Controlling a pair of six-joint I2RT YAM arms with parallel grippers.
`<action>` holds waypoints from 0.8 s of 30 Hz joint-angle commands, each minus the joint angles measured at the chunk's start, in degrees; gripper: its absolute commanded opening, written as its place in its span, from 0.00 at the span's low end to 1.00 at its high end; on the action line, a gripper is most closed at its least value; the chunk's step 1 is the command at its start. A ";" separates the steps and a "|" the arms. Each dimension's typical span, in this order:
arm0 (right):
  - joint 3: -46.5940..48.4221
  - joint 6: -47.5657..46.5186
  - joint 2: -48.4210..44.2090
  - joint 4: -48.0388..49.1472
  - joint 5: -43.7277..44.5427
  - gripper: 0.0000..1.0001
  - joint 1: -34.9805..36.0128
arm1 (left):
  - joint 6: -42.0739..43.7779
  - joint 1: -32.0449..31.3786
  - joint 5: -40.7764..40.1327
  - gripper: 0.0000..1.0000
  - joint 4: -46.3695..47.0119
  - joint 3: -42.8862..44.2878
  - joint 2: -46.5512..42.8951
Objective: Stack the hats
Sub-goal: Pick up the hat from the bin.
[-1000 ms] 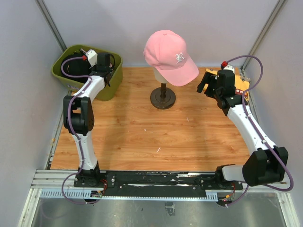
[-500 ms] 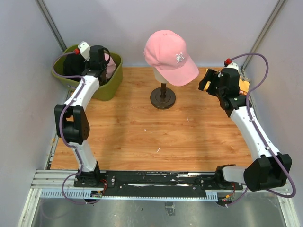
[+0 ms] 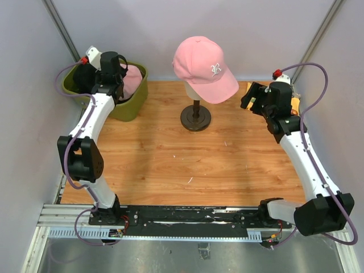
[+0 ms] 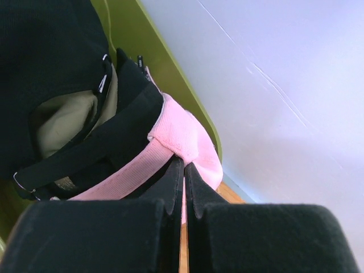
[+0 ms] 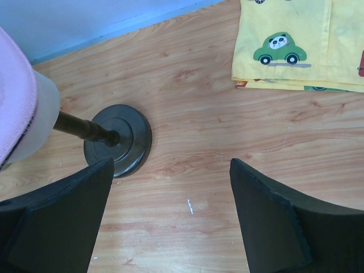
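Pinching the edge of a pink hat (image 4: 182,133) at the olive bin (image 3: 132,107), the left claw (image 4: 183,166) seemed to be shifting it and next needed to let it go there, while the right claw (image 5: 169,163) hung spread nearby.

Bright, even light — soft shadows, blurred foreground.

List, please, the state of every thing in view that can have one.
left gripper: shut on the pink hat's edge
pink hat: pinched, at the green bin
right gripper: open, empty, above the table
pink cap with white logo: sitting on the mannequin head
mannequin head: upright on its stand
green bin: upright, holding hats
black hat: lying in the bin
yellow printed cloth: lying flat on the table
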 commanded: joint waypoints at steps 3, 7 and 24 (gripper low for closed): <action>2.69 -1.58 -2.83 -1.66 1.81 0.84 1.13 | -5.94 1.03 0.76 0.01 1.63 0.82 -4.12; 3.80 -1.99 -3.95 -2.55 1.88 0.83 1.45 | -11.60 3.94 3.14 0.01 -0.82 1.27 -4.26; 32.24 -24.76 8.34 -2.88 15.56 0.83 32.79 | -25.92 11.33 16.77 0.01 -1.41 -2.19 -9.74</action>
